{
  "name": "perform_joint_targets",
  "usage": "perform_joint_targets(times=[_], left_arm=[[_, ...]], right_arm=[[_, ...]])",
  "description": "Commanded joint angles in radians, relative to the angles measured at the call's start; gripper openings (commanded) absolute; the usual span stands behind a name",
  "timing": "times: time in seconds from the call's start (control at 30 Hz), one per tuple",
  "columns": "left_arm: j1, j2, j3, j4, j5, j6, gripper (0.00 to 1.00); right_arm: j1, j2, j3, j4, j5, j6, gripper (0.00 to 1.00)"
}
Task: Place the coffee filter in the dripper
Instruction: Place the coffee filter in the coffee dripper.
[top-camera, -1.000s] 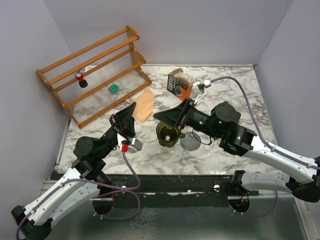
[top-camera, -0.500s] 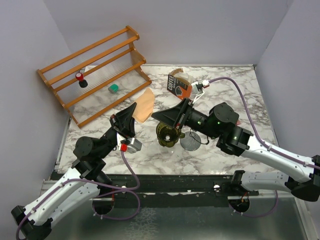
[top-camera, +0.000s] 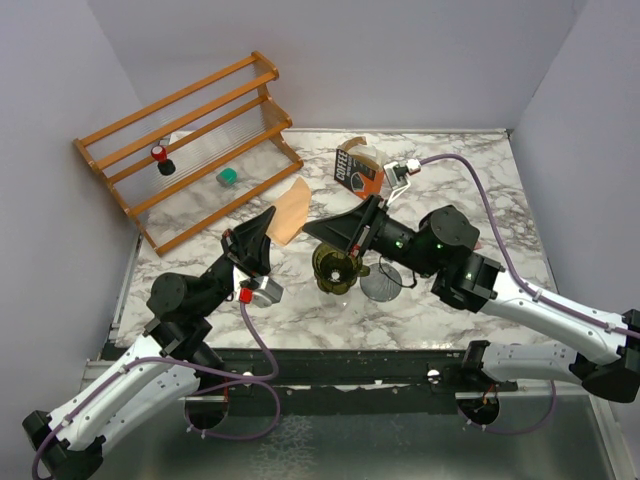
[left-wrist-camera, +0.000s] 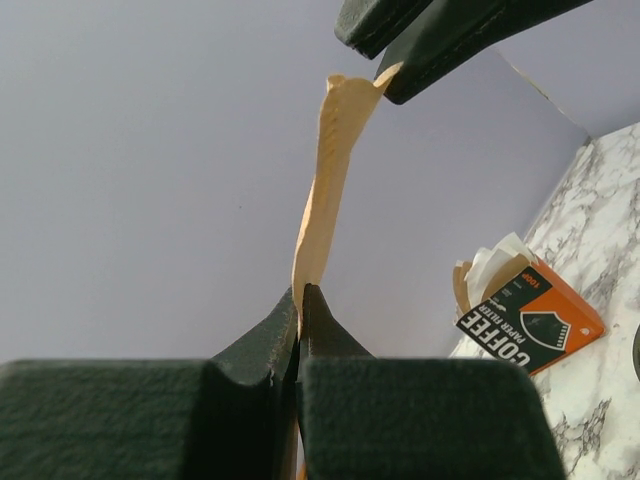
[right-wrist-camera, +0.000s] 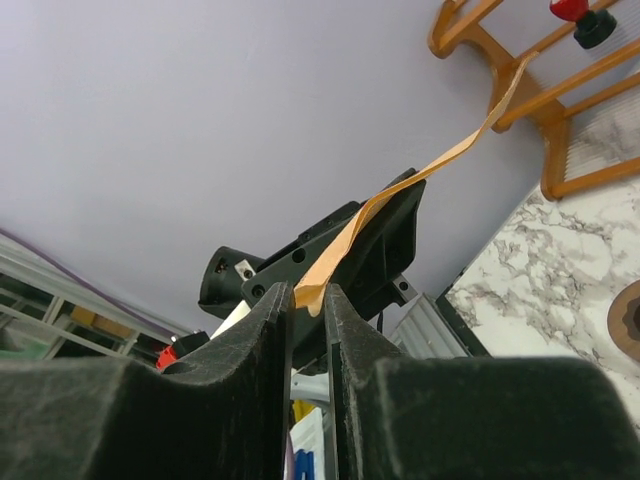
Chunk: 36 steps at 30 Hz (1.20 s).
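The coffee filter (top-camera: 290, 211), a tan paper sheet, hangs in the air between both arms. My left gripper (top-camera: 267, 217) is shut on its lower edge (left-wrist-camera: 300, 290), and the paper (left-wrist-camera: 324, 190) rises from the fingertips. My right gripper (top-camera: 317, 228) straddles the filter's opposite corner (right-wrist-camera: 308, 292). Its jaws stand a narrow gap apart, with the paper's tip (right-wrist-camera: 322, 288) between them. The dripper (top-camera: 335, 268), a dark olive glass cone, stands on the marble table just below and right of the filter.
An orange coffee filter box (top-camera: 356, 170) with more filters stands behind the dripper. A grey round piece (top-camera: 382, 283) lies right of the dripper. A wooden rack (top-camera: 190, 140) holding a red-capped item (top-camera: 160, 154) and a green item (top-camera: 228, 177) fills the back left.
My right gripper has edged left onto the filter's corner and its jaws have narrowed around it. The left gripper still holds the filter in the same place.
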<state>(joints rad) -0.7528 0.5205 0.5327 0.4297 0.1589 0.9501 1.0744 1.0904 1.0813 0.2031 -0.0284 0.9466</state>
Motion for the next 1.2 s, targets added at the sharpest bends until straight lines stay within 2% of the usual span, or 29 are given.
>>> perform_joint_targets(times=[0.0,0.1,0.2,0.37,0.43,0.57,0.7,0.9,1.03,1.17], left_arm=[[0.003,0.003,-0.002,0.027,0.033,-0.021,0.00],[0.004,0.003,-0.003,0.029,0.035,-0.022,0.00],[0.004,0.003,-0.004,0.029,0.035,-0.024,0.00],[0.004,0.002,-0.005,0.030,0.035,-0.024,0.00],[0.004,0.001,-0.008,0.029,0.033,-0.028,0.00],[0.003,-0.011,-0.023,0.029,0.028,-0.051,0.00],[0.003,-0.045,-0.040,0.013,0.025,-0.119,0.16],[0.004,-0.077,0.033,-0.257,0.118,-0.164,0.33],[0.004,-0.065,0.117,-0.449,0.202,-0.184,0.34],[0.004,-0.076,0.159,-0.509,0.235,-0.245,0.35]], right_arm=[[0.007,0.015,-0.006,0.036,-0.016,0.010,0.23],[0.007,0.020,-0.008,0.037,-0.019,0.017,0.22],[0.007,0.023,-0.012,0.041,-0.025,0.021,0.15],[0.007,0.022,-0.014,0.048,-0.027,0.022,0.09],[0.007,0.019,-0.016,0.049,-0.027,0.021,0.01],[0.007,0.014,-0.020,0.050,-0.036,0.010,0.01],[0.007,-0.007,-0.022,0.017,-0.014,-0.025,0.01],[0.007,-0.045,0.013,-0.098,0.080,-0.175,0.01],[0.007,-0.052,0.066,-0.196,0.163,-0.333,0.01],[0.008,-0.015,0.141,-0.310,0.223,-0.527,0.01]])
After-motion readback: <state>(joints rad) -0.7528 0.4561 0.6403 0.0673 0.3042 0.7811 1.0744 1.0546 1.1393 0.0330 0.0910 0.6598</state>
